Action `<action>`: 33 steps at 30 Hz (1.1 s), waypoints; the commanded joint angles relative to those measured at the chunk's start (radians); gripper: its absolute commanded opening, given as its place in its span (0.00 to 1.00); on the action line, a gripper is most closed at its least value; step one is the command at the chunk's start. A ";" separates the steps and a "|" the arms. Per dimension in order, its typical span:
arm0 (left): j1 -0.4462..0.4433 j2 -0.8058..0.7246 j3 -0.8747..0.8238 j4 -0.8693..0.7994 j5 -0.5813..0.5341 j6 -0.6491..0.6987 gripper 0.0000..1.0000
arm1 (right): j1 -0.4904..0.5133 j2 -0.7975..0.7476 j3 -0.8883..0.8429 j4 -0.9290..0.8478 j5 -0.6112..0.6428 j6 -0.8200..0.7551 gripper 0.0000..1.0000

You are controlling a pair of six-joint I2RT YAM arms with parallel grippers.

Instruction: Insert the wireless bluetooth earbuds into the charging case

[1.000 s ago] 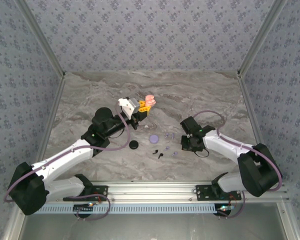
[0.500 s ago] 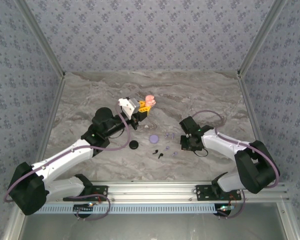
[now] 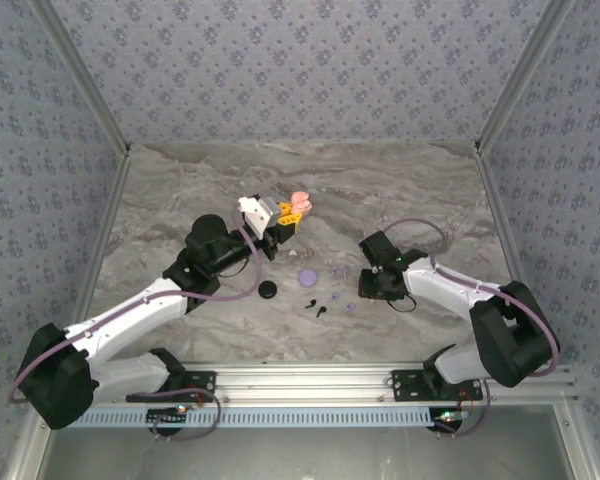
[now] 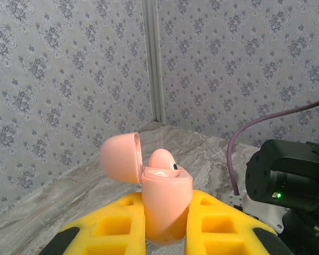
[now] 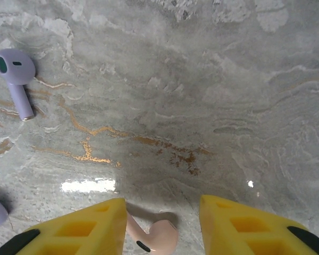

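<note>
Right hand (image 5: 162, 226) has spread its fingers since a second ago. Left hand (image 4: 162, 236): clamped on open pink charging case (image 4: 167, 202), one bud (image 4: 162, 159) seated inside. Right: parted, holding nothing, straddling pale pink earbud (image 5: 158, 237) on tabletop (image 5: 212, 106). Risk: if I pinch off-centre, it squirts away.

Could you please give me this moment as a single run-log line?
left claw: shut on open pink case | right claw: open, straddling pink earbud on table | lilac earbud: loose on table
</note>
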 commanded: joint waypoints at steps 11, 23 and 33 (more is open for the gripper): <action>-0.006 -0.006 0.018 0.018 0.010 0.004 0.00 | 0.000 0.049 0.002 0.014 0.045 0.001 0.44; -0.007 -0.007 0.019 0.017 0.009 0.003 0.00 | 0.037 0.060 0.002 -0.030 0.029 0.007 0.45; -0.006 -0.002 0.022 0.017 0.007 0.009 0.00 | 0.059 0.007 -0.029 -0.081 0.032 0.034 0.45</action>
